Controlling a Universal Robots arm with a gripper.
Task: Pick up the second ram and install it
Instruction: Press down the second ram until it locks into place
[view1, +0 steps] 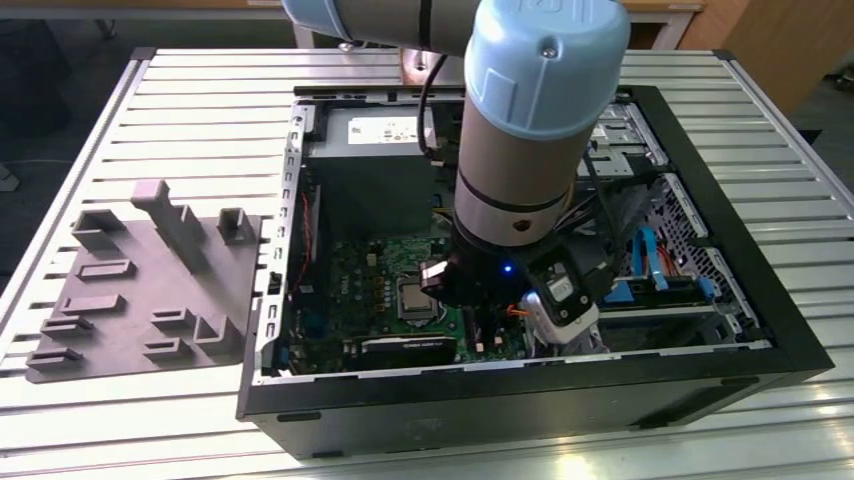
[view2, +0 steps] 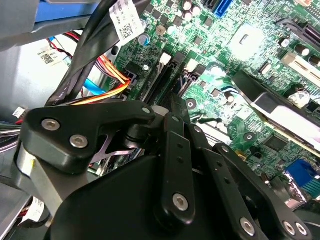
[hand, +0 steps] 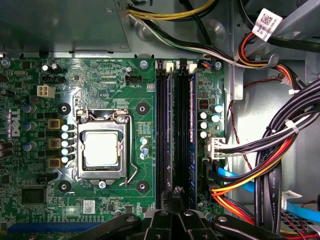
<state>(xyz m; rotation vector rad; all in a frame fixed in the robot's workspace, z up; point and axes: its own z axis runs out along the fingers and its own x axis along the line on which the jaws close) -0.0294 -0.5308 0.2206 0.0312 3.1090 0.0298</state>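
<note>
I see a ribbed aluminium table (view1: 200, 110) filling most of the exterior view, lit evenly from above, with wooden furniture (view1: 781, 40) behind it and dark floor (view1: 40, 90) off the exterior view's left

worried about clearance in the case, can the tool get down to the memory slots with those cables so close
Probably yes. The tool hangs right at the memory slots, and nothing lies across them. The cables run beside the motherboard, not over the slots.
</note>
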